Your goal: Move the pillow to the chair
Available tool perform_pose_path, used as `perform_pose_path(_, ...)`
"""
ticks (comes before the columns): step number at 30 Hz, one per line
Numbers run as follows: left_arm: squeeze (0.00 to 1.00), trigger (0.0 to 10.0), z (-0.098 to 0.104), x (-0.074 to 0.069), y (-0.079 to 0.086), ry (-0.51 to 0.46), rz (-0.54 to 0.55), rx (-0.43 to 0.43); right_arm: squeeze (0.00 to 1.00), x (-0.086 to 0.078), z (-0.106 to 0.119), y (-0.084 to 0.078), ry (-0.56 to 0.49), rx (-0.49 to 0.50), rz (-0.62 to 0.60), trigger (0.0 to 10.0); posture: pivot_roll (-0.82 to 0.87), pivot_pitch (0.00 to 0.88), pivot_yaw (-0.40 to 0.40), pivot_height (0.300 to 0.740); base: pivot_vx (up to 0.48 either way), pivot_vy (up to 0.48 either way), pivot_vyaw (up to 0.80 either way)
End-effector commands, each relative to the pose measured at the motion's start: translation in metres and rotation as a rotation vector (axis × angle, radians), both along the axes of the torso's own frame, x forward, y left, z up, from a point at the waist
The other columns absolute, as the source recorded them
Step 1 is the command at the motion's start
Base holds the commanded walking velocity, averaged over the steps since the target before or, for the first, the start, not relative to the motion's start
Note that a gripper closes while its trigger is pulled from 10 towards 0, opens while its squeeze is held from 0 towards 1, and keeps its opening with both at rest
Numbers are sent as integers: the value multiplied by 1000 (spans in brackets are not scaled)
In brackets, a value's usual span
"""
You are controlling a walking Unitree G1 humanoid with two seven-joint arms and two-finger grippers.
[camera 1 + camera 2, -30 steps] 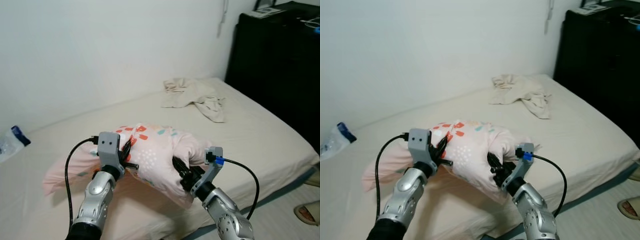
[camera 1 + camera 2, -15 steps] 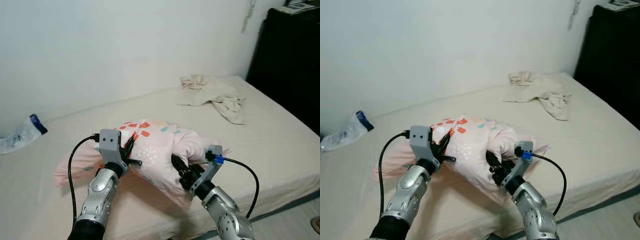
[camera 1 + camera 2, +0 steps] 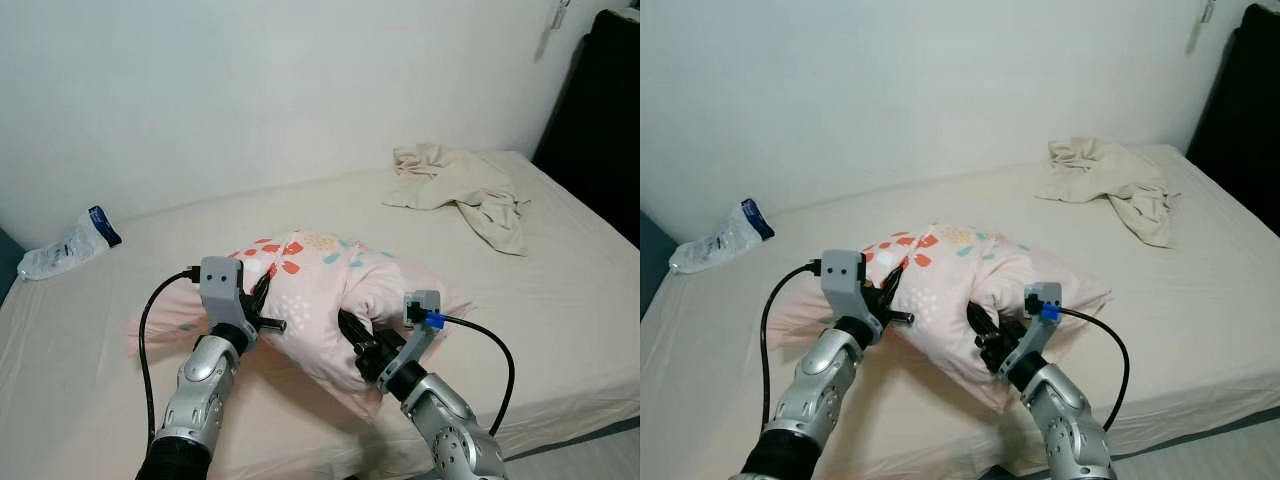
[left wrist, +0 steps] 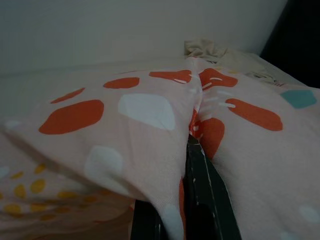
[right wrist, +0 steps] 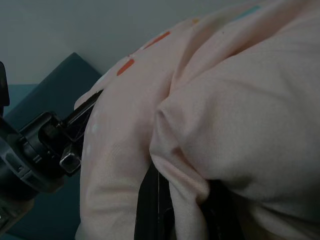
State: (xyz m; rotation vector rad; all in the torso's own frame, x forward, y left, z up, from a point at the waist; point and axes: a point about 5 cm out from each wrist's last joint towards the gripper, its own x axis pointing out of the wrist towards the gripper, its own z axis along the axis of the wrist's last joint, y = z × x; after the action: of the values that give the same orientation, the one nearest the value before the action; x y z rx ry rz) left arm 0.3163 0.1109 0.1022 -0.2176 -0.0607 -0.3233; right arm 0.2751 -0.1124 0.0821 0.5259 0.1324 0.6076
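Nearest the head camera: two silver arms reach forward over the near edge of the bed (image 3: pixel 560 330), each trailing a black cable.

Left end effector (image 3: pixel 258 305): black fingers (image 4: pixel 200 192) buried in a fold of the pillow (image 3: pixel 320 300). Left wrist view shows pink fabric with orange and white spots bunched between and over the fingers, so it is pinching the pillowcase.

Right end effector (image 3: pixel 357 343): fingers pushed into the pillow's near right side, under a bulge of fabric. Right wrist view shows cloth gathered around the dark fingers (image 5: pixel 150 210), pinched as well. The same view catches the left arm's grey wrist housing across the pillow.

Pillow: pale pink, scattered orange, teal, white and yellow marks. Held between the two end effectors, its middle humped up, above the near half of the cream mattress. Its left end trails out flat and low toward the bed surface; whether that end touches the sheet cannot be told. A shadow lies on the sheet beneath the raised part.

Farther back, left: a clear plastic bag with a blue end (image 3: pixel 68 246) lies on the bed near the wall, well apart from the pillow. A dark teal edge (image 3: pixel 648 262) shows at the far left, beside the bed.

Farther back, right: a crumpled beige cloth (image 3: pixel 462 188) lies on the mattress near the far corner.

Beyond: plain white wall (image 3: pixel 250 90); a tall black cabinet (image 3: pixel 600 110) stands at the right, past the bed's end.
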Motion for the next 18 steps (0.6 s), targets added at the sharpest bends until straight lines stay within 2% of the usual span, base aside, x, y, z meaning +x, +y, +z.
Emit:
perform_pose_path(1,0,10000,6,1,-7,-25,-45,-4,0,-2,6,17,-35,7,78,10000,-140,77,96,740,0,0,756)
perform_pose_path(10,0,10000,2,1,-9,18,-42,-21,0,-3,5,17,-34,6,79,10000,-141,80,96,740,0,0,756)
perform_pose_path(13,0,10000,-1,2,-9,60,-42,-27,0,-3,5,17,-31,7,75,10000,-141,83,96,740,0,0,756)
perform_pose_path(16,0,10000,-4,3,-12,94,-57,13,0,-3,5,17,-29,9,73,10000,-139,86,97,740,-345,0,756)
perform_pose_path(18,0,10000,-4,3,-13,84,-55,16,0,-4,5,17,-28,10,71,10000,-139,86,97,740,-480,0,756)
